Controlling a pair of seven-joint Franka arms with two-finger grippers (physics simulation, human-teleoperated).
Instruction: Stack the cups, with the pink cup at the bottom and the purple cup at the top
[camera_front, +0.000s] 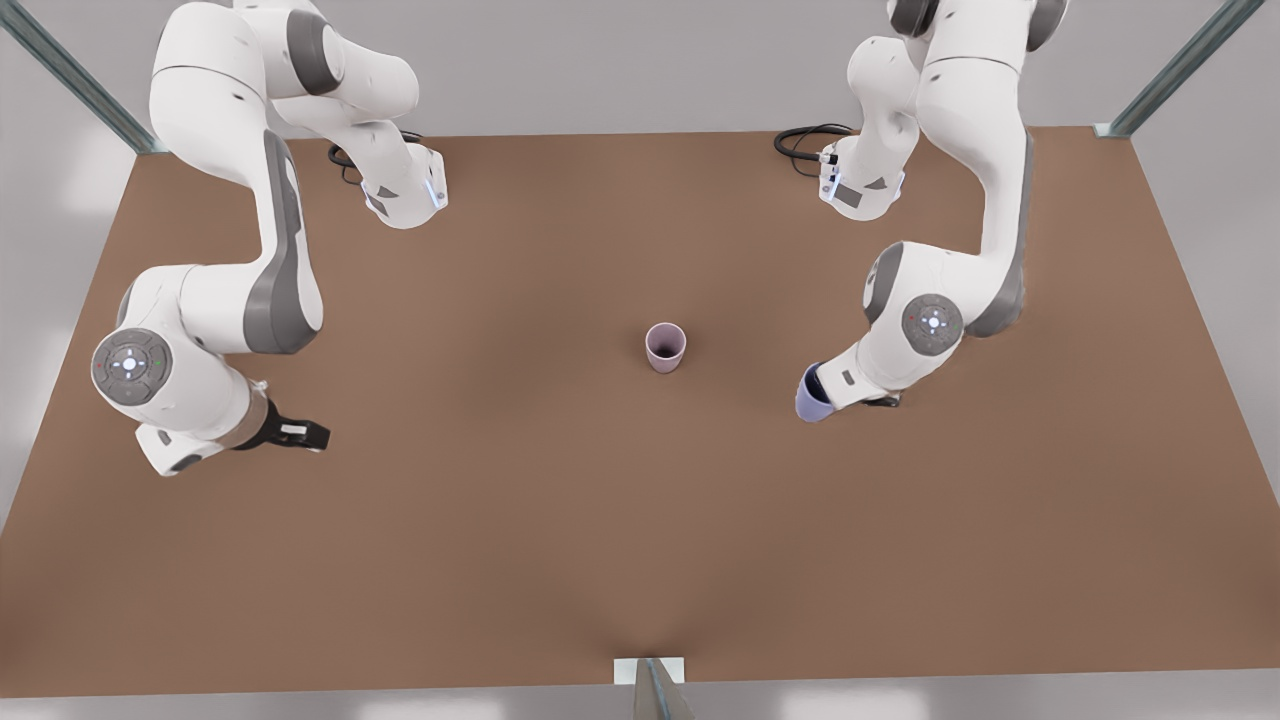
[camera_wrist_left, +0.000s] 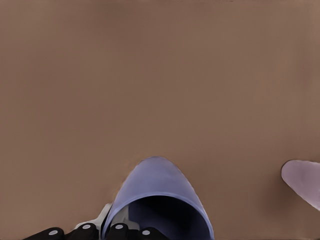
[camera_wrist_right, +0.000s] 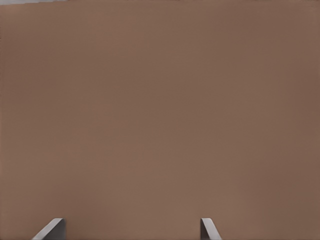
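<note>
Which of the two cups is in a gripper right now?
The purple cup, held by the left gripper; the pink cup stands free mid-table.

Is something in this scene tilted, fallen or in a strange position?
Only the purple cup is tilted, because the left gripper holds it. The pink cup stands upright on the table. The right gripper waits open.

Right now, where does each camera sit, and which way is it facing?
Front view: high above the table, looking down on both arms, the pink cup upright in the middle and the right claw idle.
Left wrist view: on the arm holding the purple cup, in the left claw, facing the tabletop.
Right wrist view: faces bare tabletop past open fingertips.
Shared: front and left wrist views both show both cups.
</note>
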